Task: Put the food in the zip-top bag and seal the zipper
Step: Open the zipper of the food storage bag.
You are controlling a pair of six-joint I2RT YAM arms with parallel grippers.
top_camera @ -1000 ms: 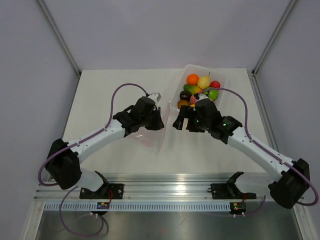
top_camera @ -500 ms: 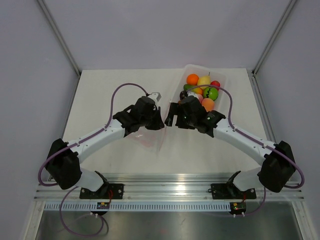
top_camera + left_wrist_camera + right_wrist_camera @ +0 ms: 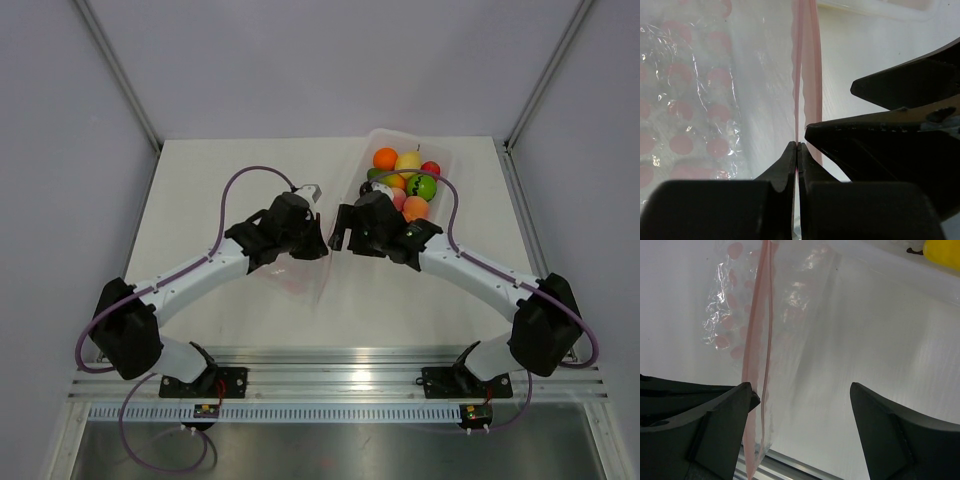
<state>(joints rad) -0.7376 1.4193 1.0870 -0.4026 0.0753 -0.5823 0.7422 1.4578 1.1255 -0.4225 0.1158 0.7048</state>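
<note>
the left gripper [image 3: 797, 150] pinches the zipper [image 3: 807, 60], holding the bag [image 3: 695, 100] just left of the tray [image 3: 360, 160]. the right gripper [image 3: 801, 390], spread and empty, sits between bag and tray. the food [image 3: 405, 175] lies in the tray; the bag looks empty, so filling and sealing are not yet done.

Translucent white plastic tray [image 3: 446, 160] sits on the far right of the table, skewed relative to the table edges. White matte tabletop [image 3: 220, 170]. Plain grey wall panels [image 3: 320, 60] on three sides, with aluminium struts running diagonally up the left [image 3: 115, 70] and right [image 3: 545, 70] corners. Aluminium rail [image 3: 340, 372] runs along the near edge, with a slotted strip [image 3: 340, 412] below it.
</note>
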